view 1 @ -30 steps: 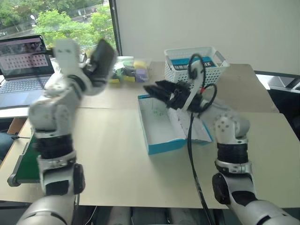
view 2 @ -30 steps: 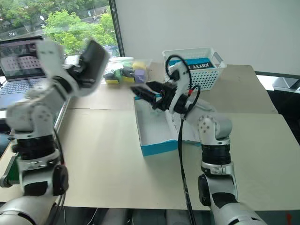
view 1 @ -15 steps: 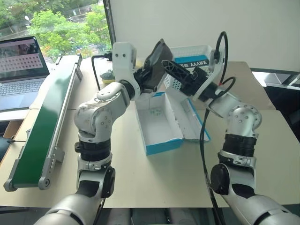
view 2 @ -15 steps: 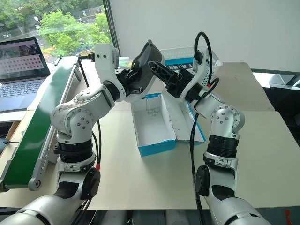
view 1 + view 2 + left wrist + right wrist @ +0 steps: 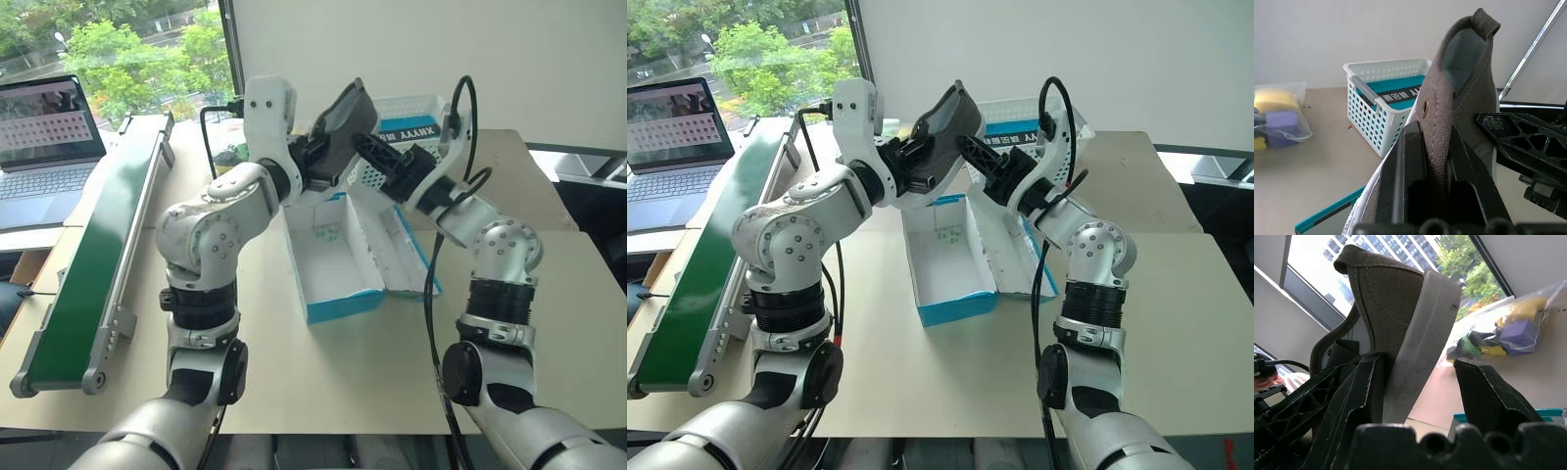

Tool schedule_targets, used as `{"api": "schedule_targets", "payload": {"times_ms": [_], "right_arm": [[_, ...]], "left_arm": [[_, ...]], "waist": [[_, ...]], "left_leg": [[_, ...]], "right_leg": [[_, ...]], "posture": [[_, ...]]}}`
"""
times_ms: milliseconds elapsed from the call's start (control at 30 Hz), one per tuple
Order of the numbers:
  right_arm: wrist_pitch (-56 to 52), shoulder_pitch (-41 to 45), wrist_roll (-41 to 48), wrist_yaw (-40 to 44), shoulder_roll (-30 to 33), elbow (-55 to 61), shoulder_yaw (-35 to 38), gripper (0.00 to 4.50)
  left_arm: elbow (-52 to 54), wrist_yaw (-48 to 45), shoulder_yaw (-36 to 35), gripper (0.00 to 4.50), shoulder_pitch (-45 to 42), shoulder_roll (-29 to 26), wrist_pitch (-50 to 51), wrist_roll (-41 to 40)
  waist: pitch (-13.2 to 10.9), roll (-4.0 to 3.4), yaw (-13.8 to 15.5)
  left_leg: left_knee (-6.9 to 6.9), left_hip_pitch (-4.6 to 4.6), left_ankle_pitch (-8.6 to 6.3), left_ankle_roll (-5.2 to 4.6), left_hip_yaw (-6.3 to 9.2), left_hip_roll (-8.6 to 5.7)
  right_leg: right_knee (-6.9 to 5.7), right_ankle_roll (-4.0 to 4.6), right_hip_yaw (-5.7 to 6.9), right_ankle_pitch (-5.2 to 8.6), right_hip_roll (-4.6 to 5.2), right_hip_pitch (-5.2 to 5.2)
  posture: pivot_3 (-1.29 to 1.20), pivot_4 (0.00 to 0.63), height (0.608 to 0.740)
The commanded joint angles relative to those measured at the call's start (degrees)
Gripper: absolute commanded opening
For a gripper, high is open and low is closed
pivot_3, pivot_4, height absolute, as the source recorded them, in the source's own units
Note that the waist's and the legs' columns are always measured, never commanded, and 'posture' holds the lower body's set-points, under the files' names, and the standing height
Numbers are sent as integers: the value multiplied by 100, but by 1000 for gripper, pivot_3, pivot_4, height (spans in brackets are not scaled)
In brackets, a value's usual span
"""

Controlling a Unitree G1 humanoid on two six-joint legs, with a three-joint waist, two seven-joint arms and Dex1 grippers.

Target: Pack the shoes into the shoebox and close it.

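One grey-brown shoe [image 5: 345, 110] with a pale sole hangs in the air over the back end of the open blue shoebox [image 5: 345, 304]. The box's white inside is bare, and its lid [image 5: 416, 266] lies flat to the right. My left gripper [image 5: 918, 157] is shut on the shoe's side wall [image 5: 1459, 88]. My right gripper [image 5: 368, 147] comes in from the right and is open, straddling the shoe's heel [image 5: 1396, 298]. One of its fingers [image 5: 1364, 382] lies against the canvas. The other stands apart from the sole.
A white lattice basket [image 5: 416, 122] stands right behind the shoe and both grippers. A clear bag of yellow and purple items [image 5: 1278, 115] lies back left of the box. A long green conveyor [image 5: 93, 255] and a laptop [image 5: 44, 127] occupy the left side.
My left arm swung in from the left, carrying the shoe to above the box's back end. My right gripper's fingers have come around the shoe's heel and narrowed.
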State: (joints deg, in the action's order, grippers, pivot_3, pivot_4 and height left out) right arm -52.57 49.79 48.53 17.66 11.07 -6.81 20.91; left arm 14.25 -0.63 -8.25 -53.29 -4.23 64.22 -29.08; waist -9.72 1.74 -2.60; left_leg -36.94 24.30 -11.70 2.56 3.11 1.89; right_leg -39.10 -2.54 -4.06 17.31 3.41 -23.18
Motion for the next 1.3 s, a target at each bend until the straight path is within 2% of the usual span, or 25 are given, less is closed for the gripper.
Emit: {"api": "schedule_targets", "payload": {"times_ms": [33,133,200,333,400,433,467,533,633,667,767,933,1000,1300], "right_arm": [[276,14,-19,58,54,51,25,1502],[324,12,-43,39,19,56,15,582],[338,8,-49,39,11,55,-3,415],[386,18,-10,23,19,24,-38,357],[404,29,5,23,31,0,-57,343],[414,46,-33,17,56,-22,-89,333],[425,63,-78,6,84,-45,-119,324],[438,98,-254,40,222,-57,-262,293],[376,227,-238,34,302,-190,-200,293],[344,279,-245,22,353,-309,-173,293],[276,343,-415,0,529,-542,-249,293],[-197,582,-1083,283,1044,-1021,-1097,293],[-294,610,-1352,540,1198,-1195,-1486,293],[102,808,-2677,1664,1576,-1669,-2964,293]], "left_arm": [[530,-49,-35,0,-44,101,210,-275],[644,-95,-36,0,249,181,616,-430],[742,-137,-1,0,451,188,787,-467],[848,-182,-7,0,711,183,985,-501],[855,-197,-60,926,753,174,981,-489],[855,-262,-108,1130,775,89,1040,-521],[854,-316,-182,1546,786,14,1125,-564],[870,-553,-465,2299,850,-392,1406,-713],[749,-881,-993,2299,875,-806,1937,-1074],[759,-1076,-993,2299,941,-1096,1988,-1139],[845,-1395,-840,2299,1112,-1650,2007,-1198],[1305,-2278,-332,2299,1721,-2840,1742,-1391],[1366,-2358,-277,2299,1854,-2989,1636,-1382],[1526,-2296,-264,2299,2100,-2956,1471,-1388]], "waist": [[0,0,2],[0,0,-5],[0,0,-11],[0,0,5],[0,0,14],[0,0,34],[0,0,43],[0,-1,26],[-1,-2,-49],[-1,-3,-75],[-2,-4,-120],[-4,-7,-132],[-4,-7,-123],[-4,-6,-100]], "left_leg": [[0,1,0,0,0,0],[0,1,0,0,0,1],[1,0,0,0,0,2],[0,1,0,0,0,0],[-2,1,0,0,0,0],[-2,0,0,0,0,0],[-2,0,0,0,3,-1],[-2,1,0,0,0,-1],[0,-2,0,0,0,2],[1,-4,0,0,0,2],[2,-5,1,0,1,1],[4,-3,0,0,1,1],[8,-5,0,0,1,2],[5,-3,0,0,1,0]], "right_leg": [[0,0,0,0,0,0],[-3,0,0,0,0,0],[-4,0,0,0,-1,1],[-5,0,-1,0,0,0],[1,0,0,0,1,0],[2,0,0,0,1,1],[2,0,3,0,1,4],[3,0,2,0,1,3],[3,0,0,0,-3,-2],[3,0,0,0,-3,-2],[4,0,0,0,-2,-1],[4,0,0,0,-1,0],[7,0,0,0,-1,0],[18,0,0,0,0,1]], "posture": [[0,150,740],[0,150,740],[0,150,740],[0,150,740],[0,150,740],[0,150,740],[0,150,740],[0,150,740],[0,150,740],[0,150,740],[0,150,740],[0,150,740],[0,150,740],[0,150,740]]}}
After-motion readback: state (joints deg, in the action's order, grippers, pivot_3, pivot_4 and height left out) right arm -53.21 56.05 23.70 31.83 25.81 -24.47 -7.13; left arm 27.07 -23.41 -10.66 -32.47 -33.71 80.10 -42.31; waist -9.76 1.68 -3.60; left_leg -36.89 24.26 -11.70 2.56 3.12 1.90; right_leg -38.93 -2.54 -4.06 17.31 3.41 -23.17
